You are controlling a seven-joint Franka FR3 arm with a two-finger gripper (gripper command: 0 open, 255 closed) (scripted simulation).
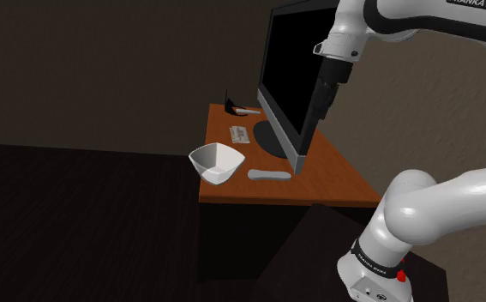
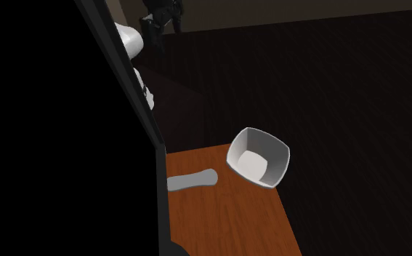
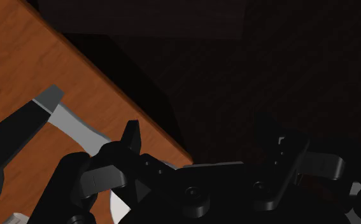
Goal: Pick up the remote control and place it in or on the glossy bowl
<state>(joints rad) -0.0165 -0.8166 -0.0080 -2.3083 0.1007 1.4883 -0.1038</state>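
Observation:
A flat grey remote control (image 1: 269,175) (image 2: 192,179) lies on the orange-brown desk (image 1: 335,176), just in front of the monitor's foot. Close beside it, at the desk's corner, stands a glossy white bowl (image 1: 218,163) (image 2: 259,156) with squared sides and nothing in it. My black gripper (image 1: 318,116) (image 2: 155,33) hangs high above the desk, in front of the monitor's near edge and well above the remote. Seen from the wrist, the gripper (image 3: 211,143) is open, its fingers (image 3: 131,135) wide apart with nothing between them.
A big black monitor (image 1: 285,73) (image 2: 51,131) stands on the desk right beside the gripper; its grey edge (image 3: 64,118) is below the fingers. Farther back lie a small pale buttoned slab (image 1: 238,135) and a dark holder (image 1: 231,107). Dark floor (image 1: 78,223) surrounds the desk.

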